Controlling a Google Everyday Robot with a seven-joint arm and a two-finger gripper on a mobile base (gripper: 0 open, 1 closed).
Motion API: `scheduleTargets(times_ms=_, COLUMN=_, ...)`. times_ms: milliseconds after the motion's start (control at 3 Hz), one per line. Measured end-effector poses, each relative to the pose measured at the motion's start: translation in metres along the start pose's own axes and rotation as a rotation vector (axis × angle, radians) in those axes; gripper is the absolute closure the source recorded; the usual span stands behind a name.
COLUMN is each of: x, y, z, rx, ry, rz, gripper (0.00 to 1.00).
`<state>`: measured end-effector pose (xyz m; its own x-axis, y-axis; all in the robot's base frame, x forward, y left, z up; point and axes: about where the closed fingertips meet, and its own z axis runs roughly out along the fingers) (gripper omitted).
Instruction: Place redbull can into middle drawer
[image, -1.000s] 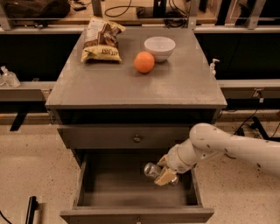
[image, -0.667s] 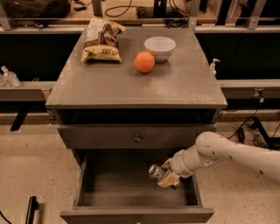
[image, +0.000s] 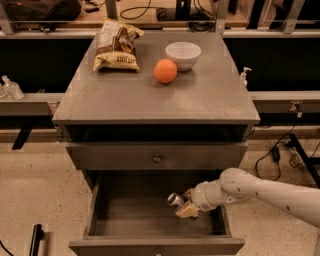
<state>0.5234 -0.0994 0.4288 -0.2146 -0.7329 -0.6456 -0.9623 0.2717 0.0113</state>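
Observation:
The middle drawer is pulled open below the cabinet top, a dark-grey box with tall sides and a plain floor. My gripper reaches into it from the right on a white arm. It is shut on the redbull can. The slim silver can lies tilted, its shiny round top facing left, just above the drawer floor near the right side.
The upper drawer is closed, showing its flat front and round knob. On the cabinet top are a crinkled snack bag, an orange and a white bowl. Cables lie on the floor at right.
My arm has dropped lower, and the gripper has carried the can slightly further down into the open drawer.

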Motion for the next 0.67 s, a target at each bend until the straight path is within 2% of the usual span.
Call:
scheduleTargets(times_ms=333, x=-0.006, y=0.0012, z=0.0238, rx=-0.012, ry=-0.008, rz=-0.013, gripper=0.74)
scheduleTargets(times_ms=667, x=-0.006, y=0.0024, z=0.0243, rx=-0.015, ry=-0.008, rz=-0.012, gripper=0.51)
